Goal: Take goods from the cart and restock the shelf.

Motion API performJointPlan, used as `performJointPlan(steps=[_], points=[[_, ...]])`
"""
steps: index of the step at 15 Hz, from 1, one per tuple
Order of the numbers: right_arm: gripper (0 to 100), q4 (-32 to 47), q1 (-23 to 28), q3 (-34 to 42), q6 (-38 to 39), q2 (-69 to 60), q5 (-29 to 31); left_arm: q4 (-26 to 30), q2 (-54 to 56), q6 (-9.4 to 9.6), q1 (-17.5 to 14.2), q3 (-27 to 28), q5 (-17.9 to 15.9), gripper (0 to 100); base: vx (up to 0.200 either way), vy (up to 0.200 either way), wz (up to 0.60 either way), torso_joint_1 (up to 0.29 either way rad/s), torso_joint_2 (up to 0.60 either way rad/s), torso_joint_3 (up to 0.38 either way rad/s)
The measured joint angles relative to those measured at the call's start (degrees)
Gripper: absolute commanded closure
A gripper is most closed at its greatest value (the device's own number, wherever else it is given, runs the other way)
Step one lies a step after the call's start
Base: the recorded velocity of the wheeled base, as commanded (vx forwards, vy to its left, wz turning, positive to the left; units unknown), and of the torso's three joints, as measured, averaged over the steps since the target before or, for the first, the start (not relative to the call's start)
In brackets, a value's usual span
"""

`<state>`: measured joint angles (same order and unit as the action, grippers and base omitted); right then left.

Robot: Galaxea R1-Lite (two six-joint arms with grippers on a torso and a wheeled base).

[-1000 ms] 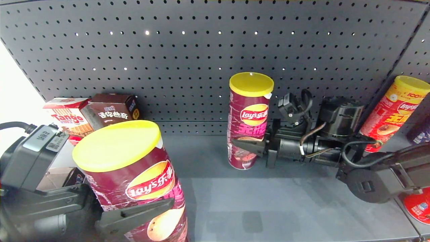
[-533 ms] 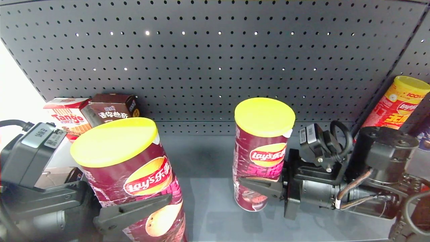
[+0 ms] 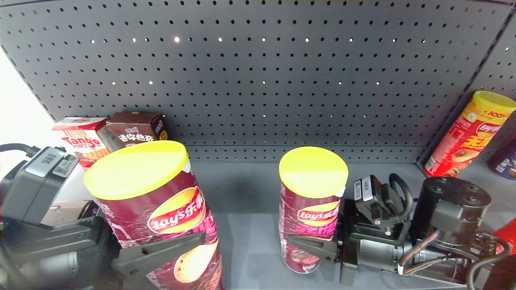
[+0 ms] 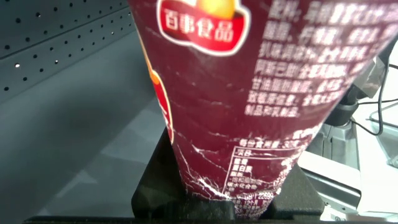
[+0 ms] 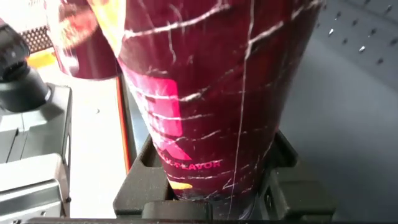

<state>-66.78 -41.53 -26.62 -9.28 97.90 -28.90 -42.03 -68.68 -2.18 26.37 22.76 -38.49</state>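
My left gripper [image 3: 169, 241] is clamped on a maroon chip canister [image 3: 153, 209] with a yellow lid. One dark finger [image 3: 161, 251] crosses the front of the tube low down, and the other is hidden behind it. The canister is upright, close to the camera at the left front of the grey shelf deck [image 3: 250, 189]. In the left wrist view the same tube [image 4: 249, 93] rises out of the gripper's black body [image 4: 224, 199], with its base seated between the jaws.

My right gripper [image 3: 306, 241] grips a second maroon canister [image 3: 312, 209], also yellow-lidded and upright. It holds this one from the right side, near the lower third. That canister is over the front middle of the deck, well forward of the perforated back panel [image 3: 258, 80]. I cannot tell whether its base touches the deck. The right wrist view shows this tube [image 5: 211, 93] wedged between the jaws, with the gripper body [image 5: 211, 193] around its foot.

At the back left of the shelf, a red-and-white wafer box [image 3: 80, 139] and a brown chocolate box [image 3: 135, 131] sit side by side, touching, against the panel. In the far right corner a red chip canister [image 3: 463, 137] with a yellow lid stands by the back panel, and a dark blue container [image 3: 504, 163] sits just beside it at the edge of view.
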Motion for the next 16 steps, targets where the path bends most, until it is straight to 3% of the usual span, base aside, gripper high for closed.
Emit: performJointPlan(steps=[7, 8, 16], points=[[100, -0.57, -0.91, -0.68, -0.43, 2.67, 0.06, 0.0, 0.0, 0.0, 0.0, 0.0, 0.0, 100, 0.0, 0.0, 0.0, 0.0, 0.0, 0.0], [0, -0.61, -1.05, -0.52, -0.57, 2.89, 0.09, 0.0, 0.02, 0.0, 0.0, 0.0, 0.01, 100, 0.0, 0.0, 0.0, 0.0, 0.0, 0.0], [0, -1.05, -0.8, 2.01, -0.44, -0.68, 3.56, 0.05, 0.41, 0.0, 0.0, -0.18, 0.0, 100, 0.0, 0.0, 0.0, 0.0, 0.0, 0.0]])
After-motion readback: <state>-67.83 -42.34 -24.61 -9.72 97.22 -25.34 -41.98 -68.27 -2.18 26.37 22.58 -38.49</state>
